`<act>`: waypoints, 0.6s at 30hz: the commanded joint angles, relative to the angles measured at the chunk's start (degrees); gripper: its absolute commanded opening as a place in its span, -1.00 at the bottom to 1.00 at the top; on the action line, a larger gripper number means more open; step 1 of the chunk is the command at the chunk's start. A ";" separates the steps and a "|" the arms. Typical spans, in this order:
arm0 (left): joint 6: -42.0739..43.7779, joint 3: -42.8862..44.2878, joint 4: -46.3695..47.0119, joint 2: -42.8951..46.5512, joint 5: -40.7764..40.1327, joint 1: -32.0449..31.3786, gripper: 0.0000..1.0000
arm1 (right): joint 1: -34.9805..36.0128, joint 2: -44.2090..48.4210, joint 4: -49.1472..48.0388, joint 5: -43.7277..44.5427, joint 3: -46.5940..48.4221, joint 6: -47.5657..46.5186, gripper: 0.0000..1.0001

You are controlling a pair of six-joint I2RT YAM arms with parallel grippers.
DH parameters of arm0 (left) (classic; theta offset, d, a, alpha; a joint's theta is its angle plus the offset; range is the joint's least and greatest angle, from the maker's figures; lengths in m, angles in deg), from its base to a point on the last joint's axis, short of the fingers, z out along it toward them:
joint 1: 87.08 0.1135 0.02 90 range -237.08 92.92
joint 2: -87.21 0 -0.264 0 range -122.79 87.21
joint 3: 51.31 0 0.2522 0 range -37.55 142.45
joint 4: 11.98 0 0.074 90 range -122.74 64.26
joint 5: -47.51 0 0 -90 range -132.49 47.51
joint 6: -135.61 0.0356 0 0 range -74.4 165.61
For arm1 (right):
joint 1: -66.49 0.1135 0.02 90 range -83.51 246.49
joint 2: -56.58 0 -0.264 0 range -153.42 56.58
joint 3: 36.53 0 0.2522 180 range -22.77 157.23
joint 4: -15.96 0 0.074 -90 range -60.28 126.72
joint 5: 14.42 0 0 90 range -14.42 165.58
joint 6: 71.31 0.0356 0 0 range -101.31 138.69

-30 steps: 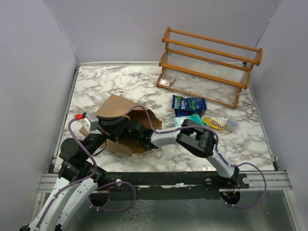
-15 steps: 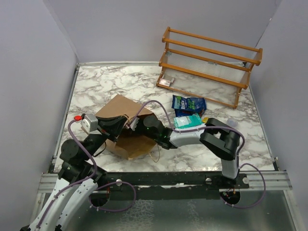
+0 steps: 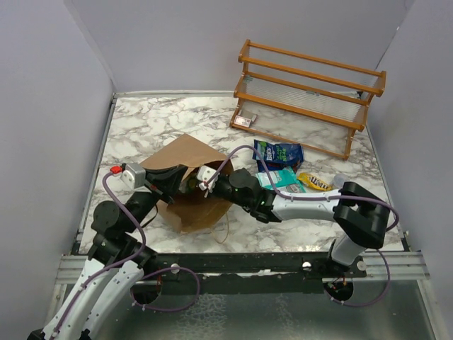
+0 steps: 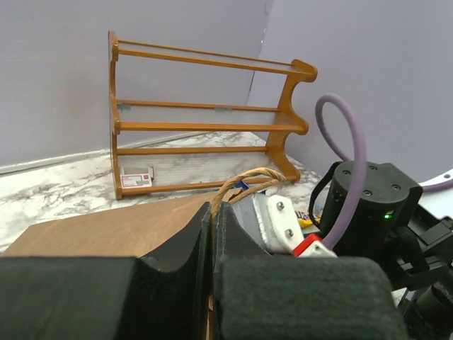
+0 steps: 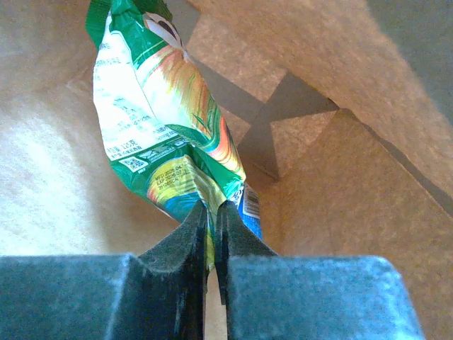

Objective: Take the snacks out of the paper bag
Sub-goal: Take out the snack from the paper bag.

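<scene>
The brown paper bag lies on its side at the table's left, mouth toward the right. My left gripper is shut on the bag's upper rim by its twisted handle, and the bag's side fills the left wrist view's lower left. My right gripper is at the bag's mouth. In the right wrist view it is shut on the bottom edge of a green snack packet inside the bag. A blue packet, a teal packet and a yellow packet lie on the table to the right.
A wooden two-shelf rack stands at the back right, with a small pale box at its left foot. A small clear cup sits beside the yellow packet. Grey walls close in both sides.
My right arm has drawn back to the right, bringing its gripper from deep in the bag to the mouth. The bag's upper side has risen and shifted right while the left gripper stayed nearly still.
</scene>
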 commanded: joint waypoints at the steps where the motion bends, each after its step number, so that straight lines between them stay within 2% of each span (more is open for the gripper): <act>1: 0.05 0.47 2.39 -0.88 -1.62 -0.23 -1.00 | 0.21 3.62 -0.25 -2.42 0.53 3.65 -0.98; 9: 0.85 1.55 2.94 -1.23 -7.83 -0.23 -1.00 | 0.26 11.29 7.01 -4.63 -0.01 4.98 -0.98; 18: 1.71 1.47 5.82 -2.59 -10.26 -0.20 -1.00 | 0.26 24.55 20.81 -5.14 -2.04 -3.49 -0.98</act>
